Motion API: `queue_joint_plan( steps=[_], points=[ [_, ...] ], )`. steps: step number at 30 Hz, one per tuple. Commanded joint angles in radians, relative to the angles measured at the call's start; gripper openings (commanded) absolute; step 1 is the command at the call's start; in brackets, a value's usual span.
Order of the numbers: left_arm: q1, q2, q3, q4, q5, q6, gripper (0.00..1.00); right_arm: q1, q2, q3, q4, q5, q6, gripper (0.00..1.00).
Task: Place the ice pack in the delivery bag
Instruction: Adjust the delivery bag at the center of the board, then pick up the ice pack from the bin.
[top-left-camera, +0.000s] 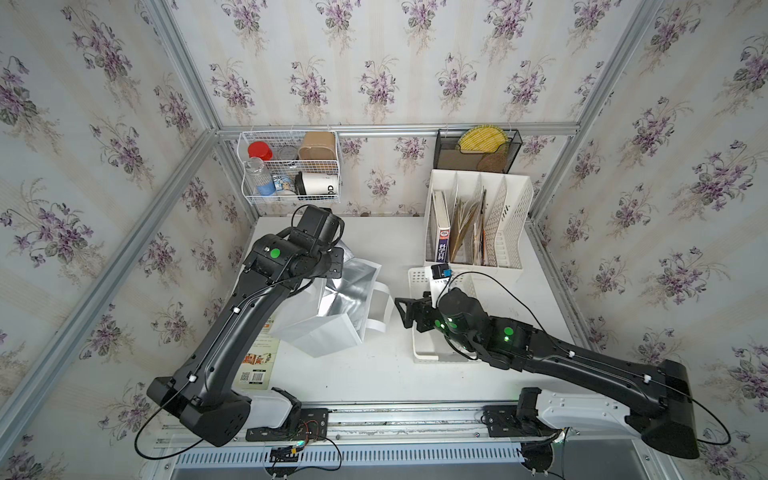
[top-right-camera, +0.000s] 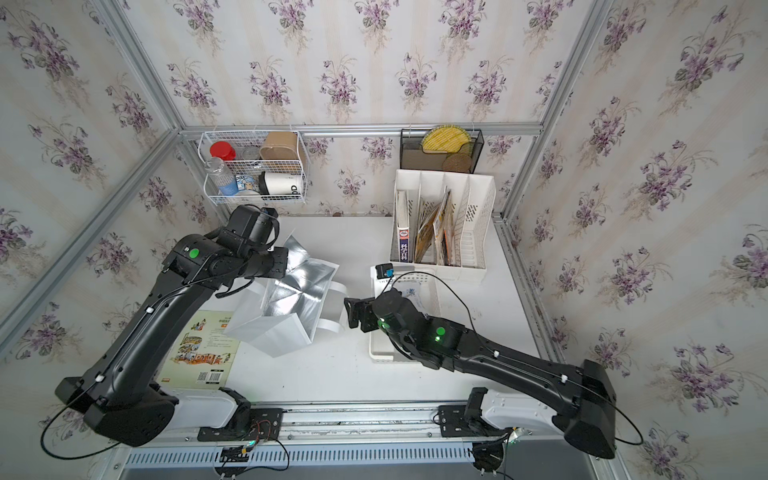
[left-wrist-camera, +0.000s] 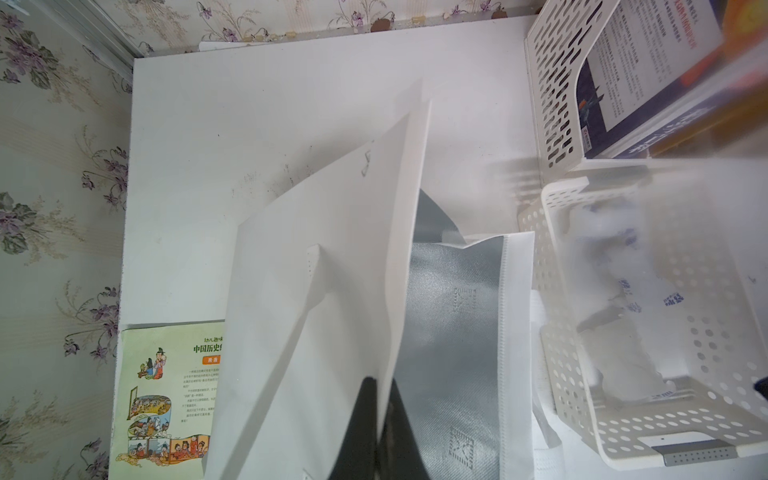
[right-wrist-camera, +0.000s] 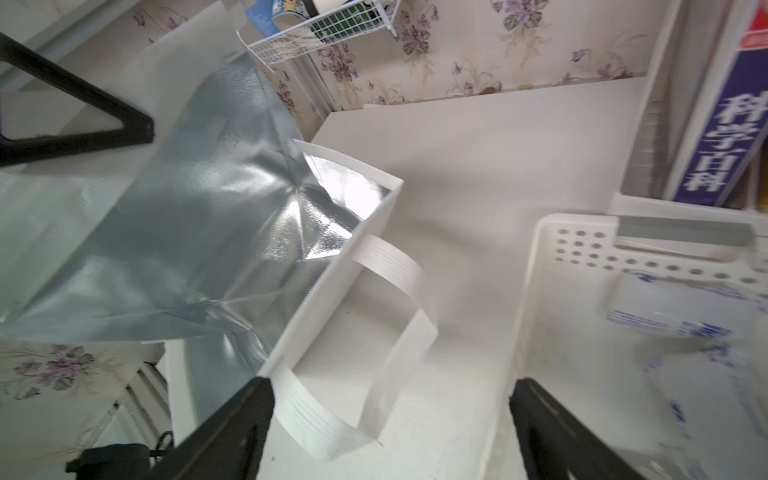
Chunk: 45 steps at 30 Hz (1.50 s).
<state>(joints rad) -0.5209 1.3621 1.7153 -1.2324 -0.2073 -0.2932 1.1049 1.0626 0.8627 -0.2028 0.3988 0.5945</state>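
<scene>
Ice pack (right-wrist-camera: 669, 309) first: it lies in the white perforated basket (right-wrist-camera: 582, 245), a pale pouch with blue print, blurred in both wrist views. We judge it soft and saggy, with some weight, and its film skin is likely slick. A pinch at one corner may slip or let it swing, so taking it across a short edge, deep between the fingers, looks safer. It should bear a firm squeeze.

From left to right: the left hand (left-wrist-camera: 380, 395) is clenched on one wall of the delivery bag (left-wrist-camera: 332, 257). One finger is outside on the white fabric and one inside against the silver lining, which holds the mouth open. The bag stands tilted on the tabletop (top-left-camera: 365, 374), its opening turned toward the right hand (right-wrist-camera: 392, 384). That hand is released and spread wide, grasping nothing. It hangs over the gap between bag and basket, with the bag's strap handle (right-wrist-camera: 399, 282) just ahead of it, the bag's rim beside one finger and the basket wall beside the other. Whether either finger touches we cannot tell. The ice pack lies beyond that basket wall, not yet taken.
</scene>
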Motion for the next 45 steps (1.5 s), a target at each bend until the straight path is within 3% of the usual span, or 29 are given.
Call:
queue_joint_plan(
  steps=[1, 6, 11, 13, 33, 40, 45],
  points=[
    [0.001, -0.01, -0.003, 0.014, 0.024, -0.006, 0.0, 0.0, -0.106, -0.057, -0.135, 0.188, -0.01, 0.94],
    [0.001, -0.023, -0.009, 0.028, 0.054, -0.003, 0.0, -0.013, -0.152, -0.07, -0.366, 0.205, 0.02, 1.0],
    [0.0, -0.01, 0.0, 0.019, 0.05, -0.004, 0.0, -0.221, -0.016, -0.093, -0.389, -0.123, -0.051, 0.97],
    [0.001, -0.006, 0.003, 0.009, 0.052, -0.004, 0.0, -0.268, 0.037, -0.107, -0.374, -0.188, -0.068, 0.93],
    [0.001, -0.01, 0.006, 0.007, 0.074, -0.01, 0.0, -0.276, 0.333, -0.111, -0.284, -0.23, -0.103, 0.88],
    [0.001, -0.006, 0.007, 0.006, 0.082, -0.012, 0.0, -0.275, 0.435, -0.123, -0.243, -0.233, -0.093, 0.83],
    [0.001, -0.004, 0.007, 0.0, 0.092, -0.012, 0.0, -0.276, 0.477, -0.125, -0.207, -0.261, -0.09, 0.72]
  ],
)
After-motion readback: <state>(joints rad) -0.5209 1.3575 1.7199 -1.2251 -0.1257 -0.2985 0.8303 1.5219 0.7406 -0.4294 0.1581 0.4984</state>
